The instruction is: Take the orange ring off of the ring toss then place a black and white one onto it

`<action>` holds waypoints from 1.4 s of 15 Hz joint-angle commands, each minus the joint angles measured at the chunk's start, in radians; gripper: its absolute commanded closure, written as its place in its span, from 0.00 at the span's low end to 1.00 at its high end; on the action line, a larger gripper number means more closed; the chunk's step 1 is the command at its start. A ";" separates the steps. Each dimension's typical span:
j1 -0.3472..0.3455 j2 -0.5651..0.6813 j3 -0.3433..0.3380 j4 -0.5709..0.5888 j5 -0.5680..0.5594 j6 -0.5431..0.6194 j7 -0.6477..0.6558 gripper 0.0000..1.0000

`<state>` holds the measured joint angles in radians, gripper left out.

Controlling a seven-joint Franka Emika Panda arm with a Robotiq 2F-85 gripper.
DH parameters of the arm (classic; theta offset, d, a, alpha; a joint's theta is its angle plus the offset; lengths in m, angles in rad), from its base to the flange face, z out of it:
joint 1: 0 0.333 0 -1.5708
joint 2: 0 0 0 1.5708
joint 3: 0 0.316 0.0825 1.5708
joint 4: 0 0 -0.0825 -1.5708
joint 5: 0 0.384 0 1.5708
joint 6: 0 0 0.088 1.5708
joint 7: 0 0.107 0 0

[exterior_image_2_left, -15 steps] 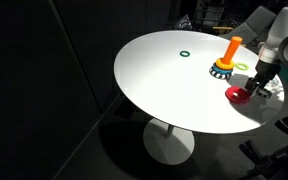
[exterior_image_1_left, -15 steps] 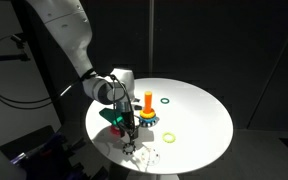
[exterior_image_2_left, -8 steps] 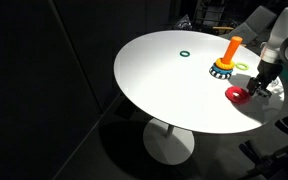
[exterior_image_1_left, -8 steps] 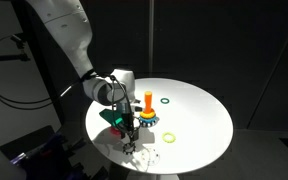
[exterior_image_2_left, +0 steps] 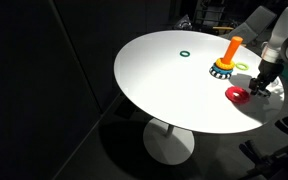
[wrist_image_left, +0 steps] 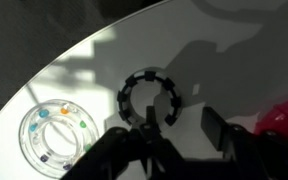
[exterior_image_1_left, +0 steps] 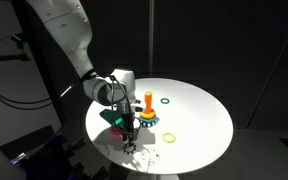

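Claw [exterior_image_1_left: 130, 141]: hangs low over the table [exterior_image_1_left: 199, 115] at the end of the white arm, close beside the ring toss [exterior_image_1_left: 148, 105]. Too small here to read the fingers. Shows the green ring [exterior_image_1_left: 165, 100] behind the peg and the yellow ring [exterior_image_1_left: 170, 138] nearer the table's front edge.

In an exterior view from across the table: puts the claw [exterior_image_2_left: 258, 88] just beside the orange ring [exterior_image_2_left: 234, 94], which lies flat on the table, off the peg and near the ring toss [exterior_image_2_left: 224, 62].

In the wrist view: shows the claw [wrist_image_left: 181, 125] closing, fingers [wrist_image_left: 214, 128] half spread and grasping nothing. Finds the black and white one [wrist_image_left: 123, 98] flat on the table, one finger at its near rim and the other outside it; cannot tell whether either touches. Catches a pale see-through ring [wrist_image_left: 32, 128] well to one side and a red blur of the orange ring [wrist_image_left: 282, 115] at the opposite edge.
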<state>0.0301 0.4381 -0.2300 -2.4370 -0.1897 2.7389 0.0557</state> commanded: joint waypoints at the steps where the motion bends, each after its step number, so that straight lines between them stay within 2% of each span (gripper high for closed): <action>1: -0.010 -0.008 0.004 -0.010 -0.010 0.002 0.020 0.69; 4: -0.025 -0.009 0.015 -0.012 0.004 0.005 0.007 0.74; 7: -0.048 -0.008 0.029 -0.008 0.024 -0.002 -0.008 0.98; 8: -0.055 -0.009 0.030 -0.007 0.028 -0.003 -0.010 0.99; 9: -0.062 -0.012 0.030 -0.006 0.030 -0.005 -0.012 0.95; 17: -0.079 -0.050 0.020 0.026 0.016 -0.057 -0.008 0.95; 21: -0.085 -0.075 0.026 0.063 0.018 -0.119 -0.016 0.95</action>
<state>-0.0394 0.4008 -0.2154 -2.3997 -0.1781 2.6881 0.0552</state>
